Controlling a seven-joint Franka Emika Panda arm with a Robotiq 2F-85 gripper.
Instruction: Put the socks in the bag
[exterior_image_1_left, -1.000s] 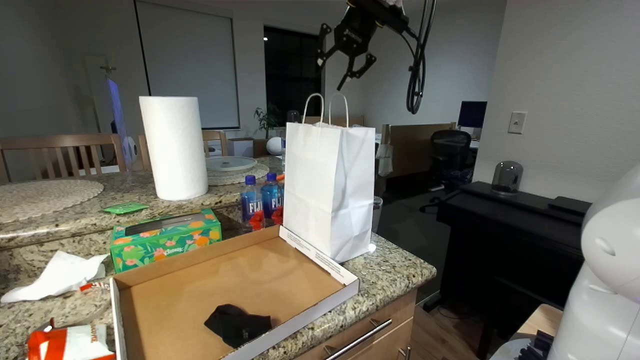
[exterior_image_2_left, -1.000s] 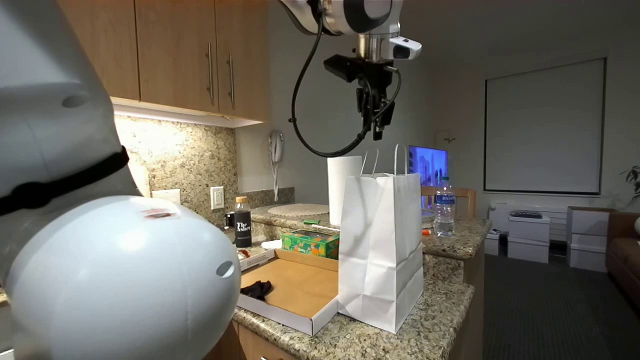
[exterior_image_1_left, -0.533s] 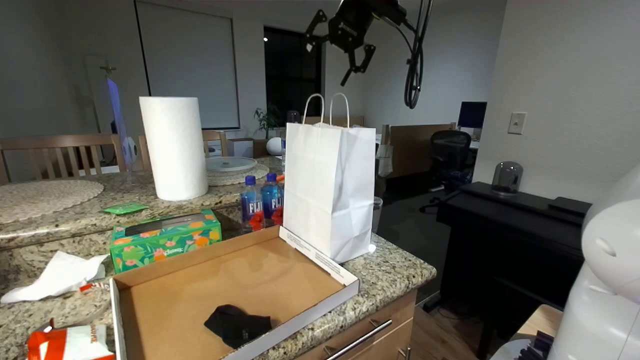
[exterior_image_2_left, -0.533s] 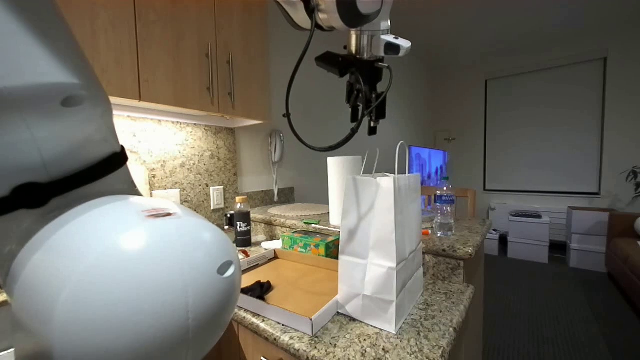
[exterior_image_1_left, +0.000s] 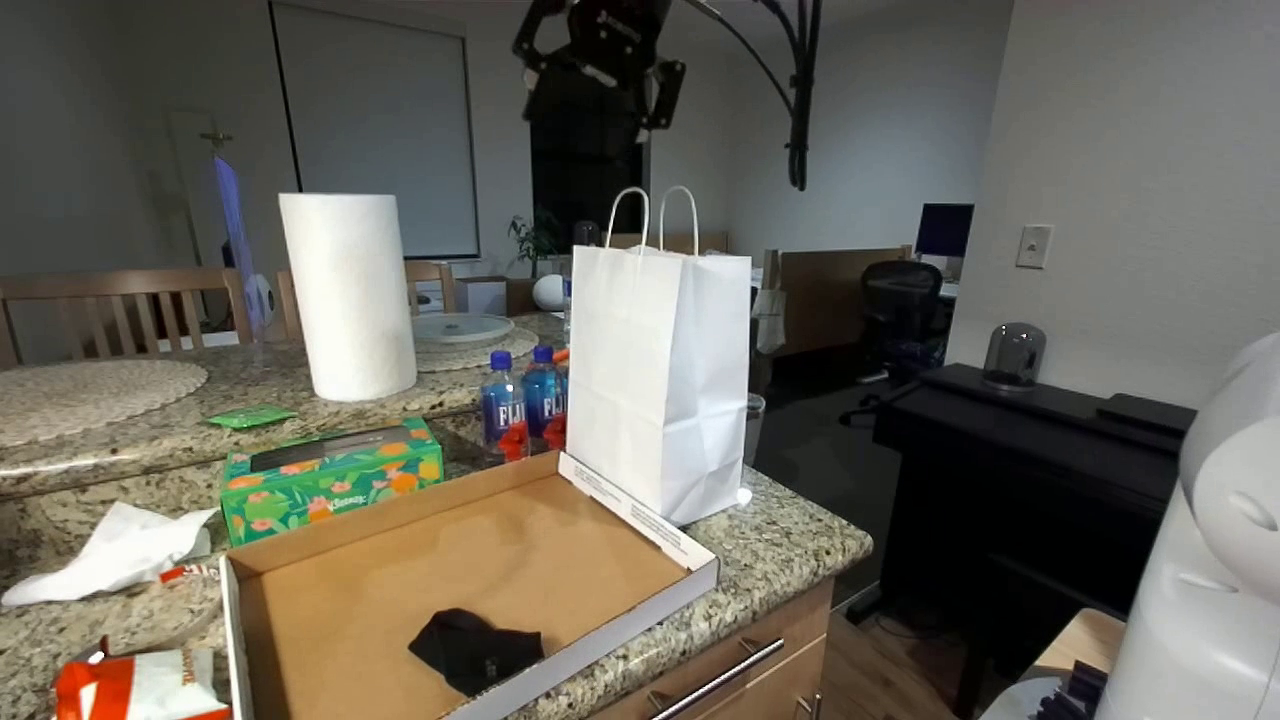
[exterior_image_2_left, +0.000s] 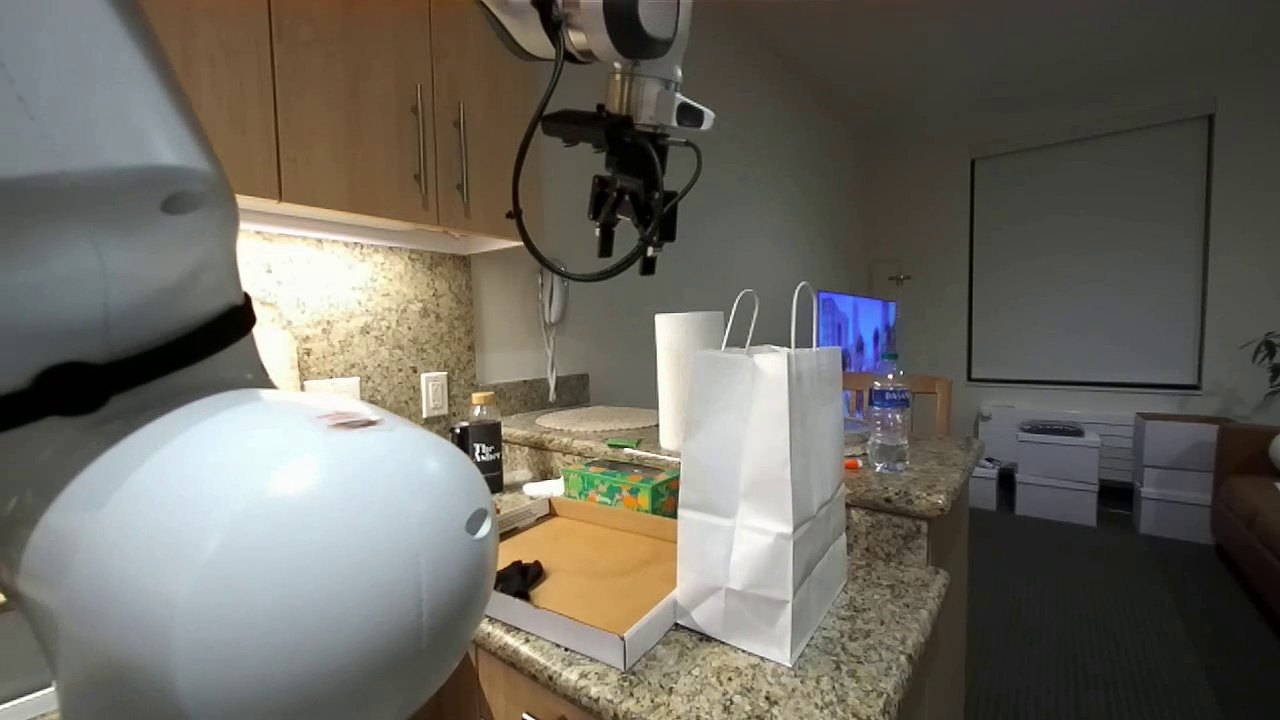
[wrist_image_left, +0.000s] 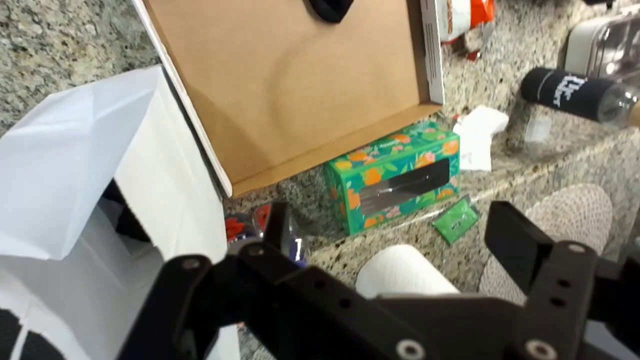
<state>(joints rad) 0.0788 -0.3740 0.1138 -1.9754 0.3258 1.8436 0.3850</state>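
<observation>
In exterior view: green tissue box (exterior_image_1_left: 330, 495); from box, upright paper towel roll (exterior_image_1_left: 350, 300) at twelve o'clock, cardboard tray (exterior_image_1_left: 450, 560) at four. Black sock bundle (exterior_image_1_left: 472, 650) inside tray, toward tray's six o'clock. Gripper (exterior_image_1_left: 586, 118) spread wide, in midair at twelve o'clock from sock bundle. White paper bag (exterior_image_1_left: 655, 385) upright at one o'clock from sock bundle, just beside tray.

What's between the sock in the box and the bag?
From the sock: only box floor, then the box wall beside the bag. An exterior view and the wrist view show it.
</observation>
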